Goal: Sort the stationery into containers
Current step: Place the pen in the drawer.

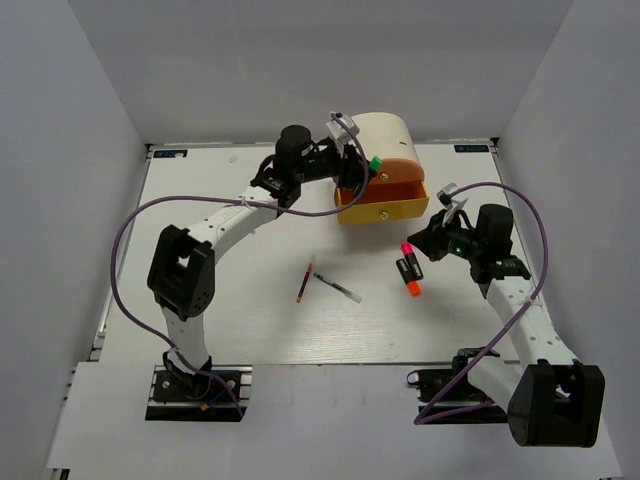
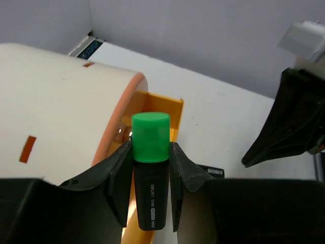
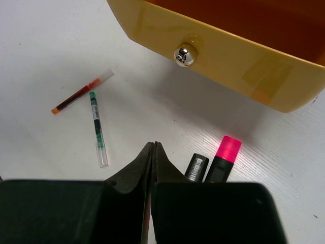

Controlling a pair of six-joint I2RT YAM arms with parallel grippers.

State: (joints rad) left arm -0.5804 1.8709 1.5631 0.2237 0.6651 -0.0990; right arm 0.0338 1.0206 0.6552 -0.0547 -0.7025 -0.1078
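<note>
1. Red pen (image 1: 304, 283) and clear pen (image 1: 337, 288) lie close together mid-desk (image 1: 220, 320), not yet sorted.
2. Left gripper (image 1: 358, 172) is clamped on a green-capped highlighter (image 2: 150, 152), poised over the pulled-out yellow drawer (image 1: 395, 211) of the cream organiser (image 1: 385, 135). Likely lined up for a drop.
3. Pink-capped highlighter (image 1: 410, 258) and orange-capped highlighter (image 1: 408, 278) lie side by side, in front of the drawer's right end.
4. Right gripper (image 3: 154, 152) has its fingers together and is empty. It hovers just beside them, probably staged for the next pick.
</note>
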